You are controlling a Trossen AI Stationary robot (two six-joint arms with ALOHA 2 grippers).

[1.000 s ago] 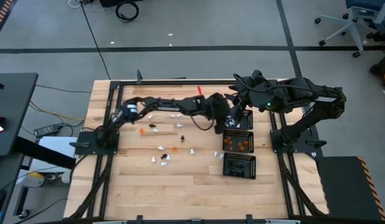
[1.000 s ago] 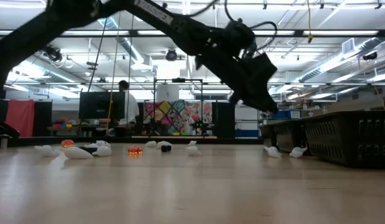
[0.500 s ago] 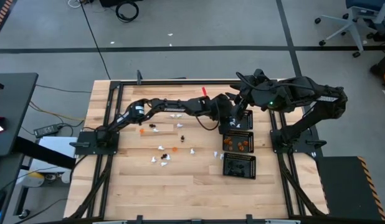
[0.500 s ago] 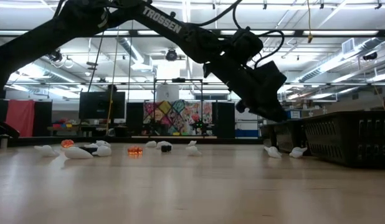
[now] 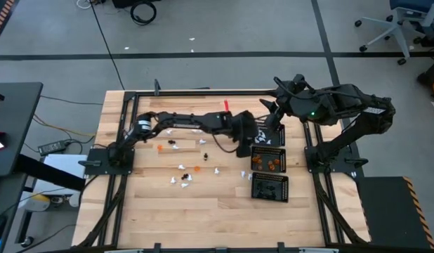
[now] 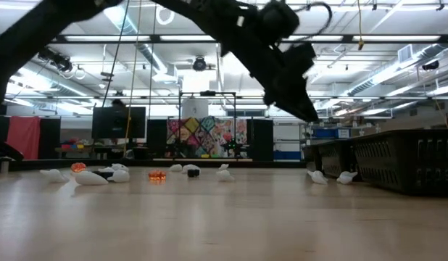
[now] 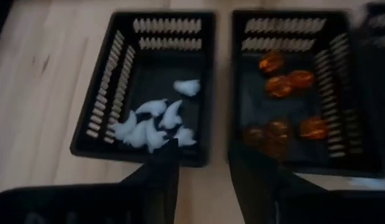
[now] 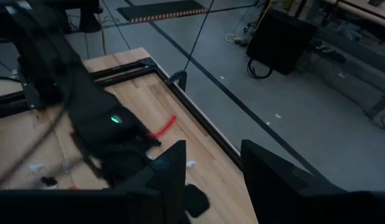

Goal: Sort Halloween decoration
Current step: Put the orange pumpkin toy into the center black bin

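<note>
The left gripper (image 7: 202, 168) hangs above the near edge of the black mesh plastic tray (image 7: 105, 106) that holds the small white trinkets (image 7: 152, 121). Its two dark fingers (image 7: 164, 177) stand apart with nothing between them. Beside this tray sits a second black mesh tray (image 7: 342, 93) holding the small orange trinkets (image 7: 286, 84). In the high view the three trays lie in a row on the right part of the light wooden table (image 5: 168, 211), and the third black tray (image 5: 270, 187) holds dark pieces. More white, orange and black trinkets (image 5: 185, 172) lie scattered on the middle of the table. The right gripper (image 8: 211, 168) waits raised over the far right corner of the table, fingers apart and empty.
</note>
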